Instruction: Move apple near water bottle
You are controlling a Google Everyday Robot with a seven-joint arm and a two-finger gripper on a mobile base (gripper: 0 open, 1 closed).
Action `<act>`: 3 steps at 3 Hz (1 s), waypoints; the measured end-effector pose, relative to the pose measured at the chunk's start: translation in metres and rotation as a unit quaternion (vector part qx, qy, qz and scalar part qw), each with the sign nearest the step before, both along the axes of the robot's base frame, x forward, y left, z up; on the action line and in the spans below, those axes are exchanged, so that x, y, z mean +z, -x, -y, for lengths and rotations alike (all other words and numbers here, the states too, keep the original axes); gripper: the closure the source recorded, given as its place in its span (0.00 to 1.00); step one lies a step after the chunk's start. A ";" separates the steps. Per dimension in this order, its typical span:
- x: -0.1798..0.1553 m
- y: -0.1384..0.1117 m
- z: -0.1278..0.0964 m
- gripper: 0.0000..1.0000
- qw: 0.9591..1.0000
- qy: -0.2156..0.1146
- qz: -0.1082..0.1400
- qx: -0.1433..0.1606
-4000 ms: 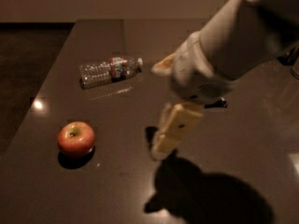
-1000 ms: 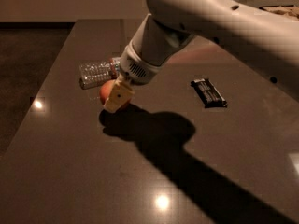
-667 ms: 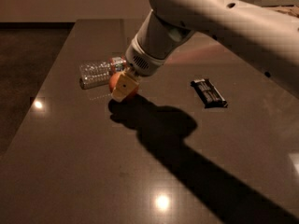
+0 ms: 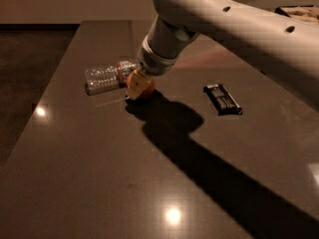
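I am looking across a dark, glossy stone-like table [image 4: 89,183], and its nearest stretch is lying bare apart from a bright ceiling-light reflection [image 4: 173,215] and the broad shadow [image 4: 199,153] that the arm is casting diagonally from the lower right toward the middle. The table's left edge is running away from me on a slant, with dark floor [image 4: 25,73] dropping off beyond it, so open surface is lying between that edge and the work area. Farther in, on the right, a flat black snack bar in a shiny wrapper [image 4: 223,99] is lying well apart from everything else. Left of it, the two-finger gripper [image 4: 137,90] on the thick white arm [image 4: 224,24] is reaching down to the tabletop, and it is letting go of the round red apple with orange patches [image 4: 146,86]; one tan finger [image 4: 132,89] is still close to the apple's near left face. The apple is sitting low at the surface, just beside the small clear ribbed plastic water bottle with a red-and-blue label [image 4: 102,78], which is lying on its side immediately behind and left of it; I cannot tell whether they are touching. Beyond the bottle, more bare tabletop is stretching to the far edge under a pale wall [image 4: 75,1].
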State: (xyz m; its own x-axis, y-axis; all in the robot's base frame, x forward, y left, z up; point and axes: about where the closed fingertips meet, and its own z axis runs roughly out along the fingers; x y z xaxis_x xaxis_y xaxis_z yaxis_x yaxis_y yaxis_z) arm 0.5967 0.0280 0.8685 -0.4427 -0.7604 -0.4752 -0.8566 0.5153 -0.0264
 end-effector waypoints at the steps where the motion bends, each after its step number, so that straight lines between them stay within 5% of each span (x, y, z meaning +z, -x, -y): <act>1: -0.002 -0.012 -0.006 0.59 1.000 -0.005 -0.005 -0.012; 3: -0.003 -0.011 -0.009 0.12 1.000 -0.004 -0.005 -0.010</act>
